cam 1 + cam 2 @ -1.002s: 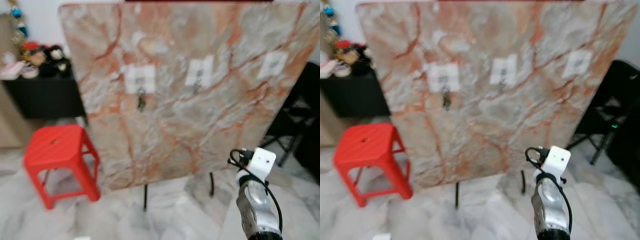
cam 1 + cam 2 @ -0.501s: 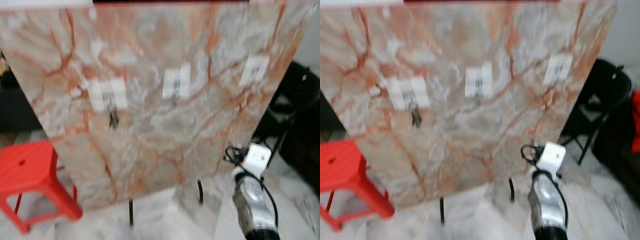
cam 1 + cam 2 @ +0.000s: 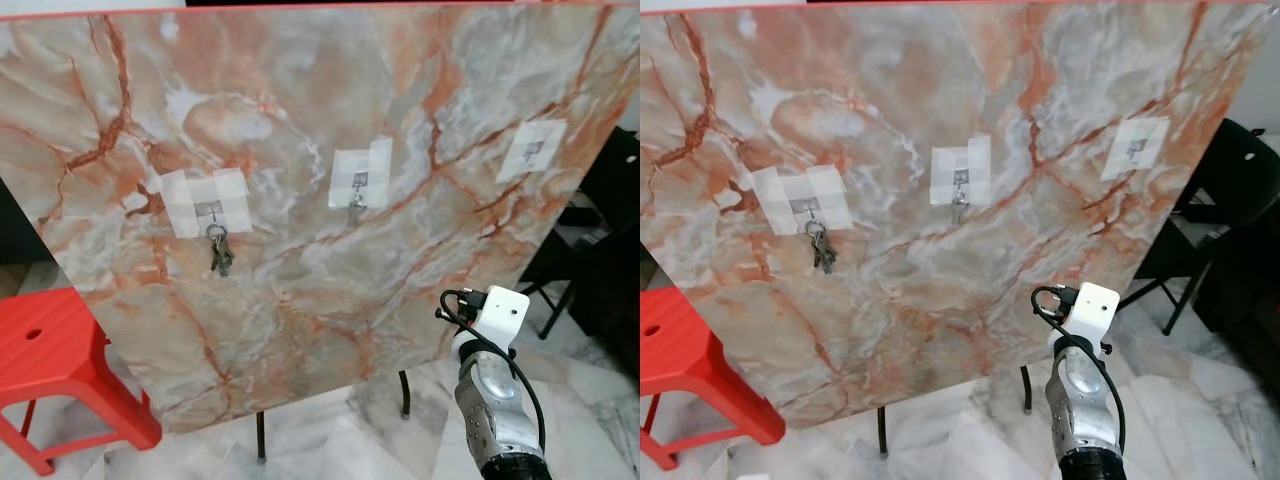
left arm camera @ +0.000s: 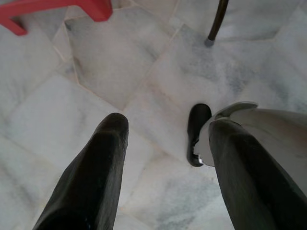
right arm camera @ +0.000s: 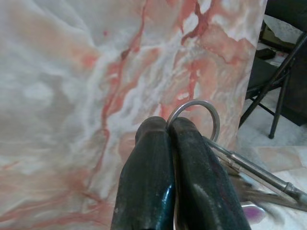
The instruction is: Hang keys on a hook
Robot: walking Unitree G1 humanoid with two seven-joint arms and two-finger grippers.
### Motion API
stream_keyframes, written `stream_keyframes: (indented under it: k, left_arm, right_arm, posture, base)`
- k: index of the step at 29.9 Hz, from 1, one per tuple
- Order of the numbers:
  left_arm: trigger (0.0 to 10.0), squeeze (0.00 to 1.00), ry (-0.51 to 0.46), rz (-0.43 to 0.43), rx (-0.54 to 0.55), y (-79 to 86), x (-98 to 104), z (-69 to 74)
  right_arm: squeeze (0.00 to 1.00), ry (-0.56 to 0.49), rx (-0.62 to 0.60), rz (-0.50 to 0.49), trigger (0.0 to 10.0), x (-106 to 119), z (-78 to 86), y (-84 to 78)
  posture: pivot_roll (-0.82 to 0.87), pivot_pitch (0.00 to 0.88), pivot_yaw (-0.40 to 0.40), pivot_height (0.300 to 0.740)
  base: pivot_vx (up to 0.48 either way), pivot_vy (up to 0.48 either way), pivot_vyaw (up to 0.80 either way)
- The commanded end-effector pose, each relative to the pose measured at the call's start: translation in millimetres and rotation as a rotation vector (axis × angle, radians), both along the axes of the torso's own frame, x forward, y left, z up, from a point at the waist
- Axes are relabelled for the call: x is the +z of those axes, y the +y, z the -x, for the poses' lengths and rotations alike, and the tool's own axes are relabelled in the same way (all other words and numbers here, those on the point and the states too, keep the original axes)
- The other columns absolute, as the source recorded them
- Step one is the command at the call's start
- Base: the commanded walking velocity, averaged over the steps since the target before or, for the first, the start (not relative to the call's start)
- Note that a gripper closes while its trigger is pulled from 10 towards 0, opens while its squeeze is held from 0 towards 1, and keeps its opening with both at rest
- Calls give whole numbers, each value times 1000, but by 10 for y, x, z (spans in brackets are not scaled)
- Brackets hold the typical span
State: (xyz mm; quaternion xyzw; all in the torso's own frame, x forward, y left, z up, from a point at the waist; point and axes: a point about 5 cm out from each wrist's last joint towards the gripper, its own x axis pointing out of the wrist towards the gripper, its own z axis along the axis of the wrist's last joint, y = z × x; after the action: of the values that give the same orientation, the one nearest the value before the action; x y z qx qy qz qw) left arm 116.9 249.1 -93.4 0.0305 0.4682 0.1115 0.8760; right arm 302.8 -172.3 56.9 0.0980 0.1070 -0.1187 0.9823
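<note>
A marble board (image 3: 300, 120) stands upright before me with three taped hooks. The left hook (image 3: 208, 209) carries a bunch of keys (image 3: 219, 252). The middle hook (image 3: 356, 205) holds a key too, and the right hook (image 3: 528, 155) holds no keys. My right arm (image 3: 490, 400) is raised at the lower right, below the middle and right hooks, its white wrist camera (image 3: 497, 312) toward the board. In the right wrist view my right gripper (image 5: 168, 127) is shut on a silver key ring (image 5: 211, 111) with keys (image 5: 259, 182) trailing beside the fingers. My left gripper (image 4: 168, 124) hangs open over the floor.
A red plastic stool (image 3: 50, 350) stands at the board's lower left. A black folding chair (image 3: 1230, 200) is behind the board's right edge. The board rests on thin black legs (image 3: 260, 440) on a marble floor (image 4: 96, 72). My foot (image 4: 197, 134) is under the left gripper.
The camera has come closer to the board and turned right, so the board looks larger and sharper. The right arm stays raised with the key ring in its grip.
</note>
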Motion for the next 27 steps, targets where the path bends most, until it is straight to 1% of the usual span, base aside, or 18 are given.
stream_keyframes:
  k: [1,9,11,13,18,25,27]
  left_arm:
    - [10000,0,27,-3,-17,-2,-21,59]
    - [10000,0,39,-8,-10,38,-19,82]
    - [10000,0,41,-8,-8,33,-21,84]
    - [10000,0,42,-9,-8,27,-24,86]
    - [10000,0,45,-8,-13,0,-30,79]
    - [10000,0,41,-9,-6,14,-24,73]
    - [10000,0,40,-13,4,74,-12,96]
  right_arm:
    - [0,-30,10,19,10000,54,-24,10]
    - [0,-52,28,34,10000,94,-52,36]
    - [0,-73,28,72,10000,126,-55,31]
    - [0,-102,42,99,10000,170,-57,41]
    - [0,-107,56,97,10000,184,-66,69]
    - [0,-113,41,101,10000,188,-66,66]
    - [0,-113,33,97,10000,189,-68,57]
  posture:
    - [87,0,-57,729]
    - [90,0,-58,729]
    - [94,0,-60,729]
    - [93,0,-59,729]
    - [92,0,-60,729]
    - [96,0,-61,729]
    - [95,0,-61,729]
  base:
    - [0,0,0]
    - [0,-342,0]
    - [0,-349,0]
    - [0,-379,653]
    - [0,-386,668]
    - [0,-391,0]
    - [0,-351,0]
